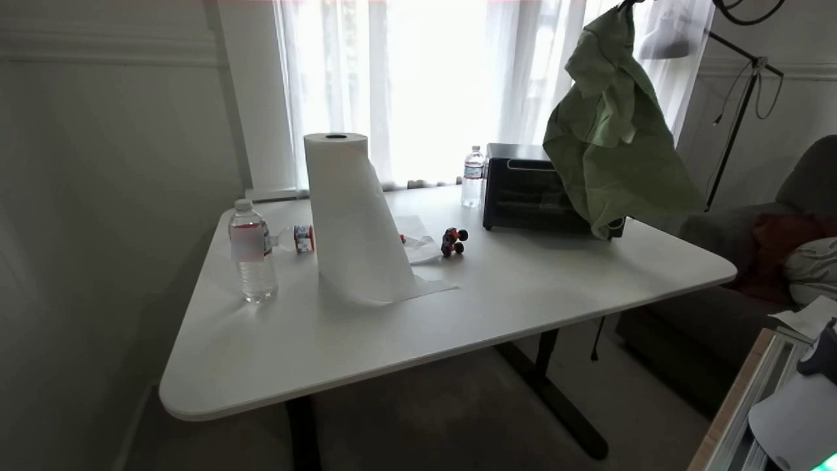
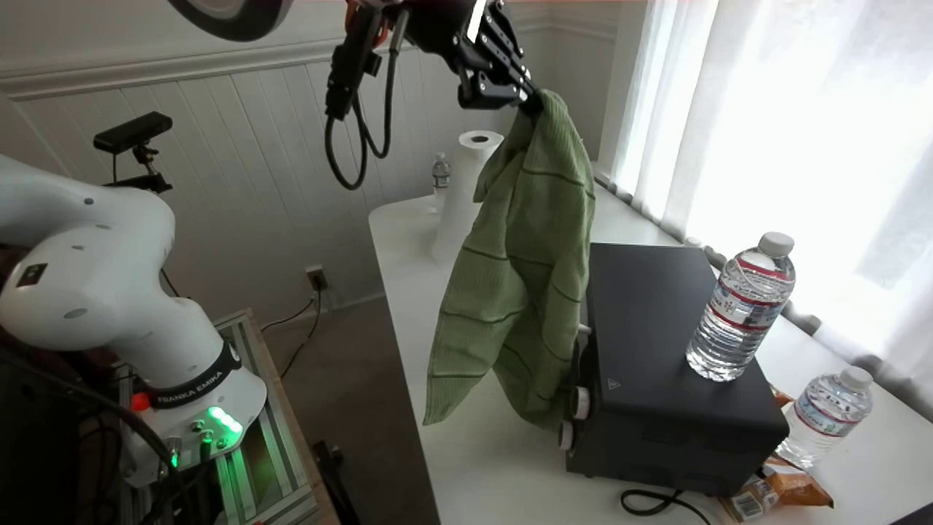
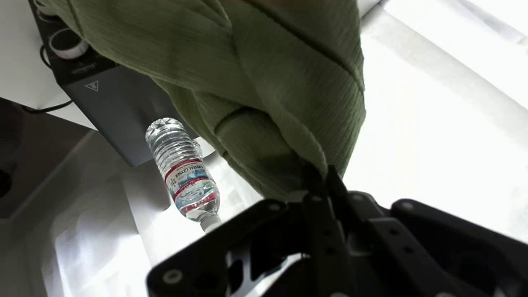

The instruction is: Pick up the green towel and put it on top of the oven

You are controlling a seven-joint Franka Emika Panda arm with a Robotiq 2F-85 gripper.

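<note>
Holding green towel [image 2: 536, 255] near oven [image 2: 652, 357]

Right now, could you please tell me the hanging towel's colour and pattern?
The towel is green with thin dark stripes, clearest in an exterior view.

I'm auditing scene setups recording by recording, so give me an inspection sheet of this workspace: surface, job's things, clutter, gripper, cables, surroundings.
Surface: white table with rounded corners.
Job's things: green towel hangs from the gripper, not yet laid on the black toaster oven, which stands on the white table.
Clutter: water bottle upright on the black toaster oven; other water bottles; paper towel roll, standing, its loose end on the white table; small wheeled toy; orange snack packet.
Gripper: closed on the green towel's upper end.
Cables: black cord beside the black toaster oven; cable loop hanging near the gripper.
Surroundings: sheer curtains, floor lamp, gray upholstered seat.
</note>
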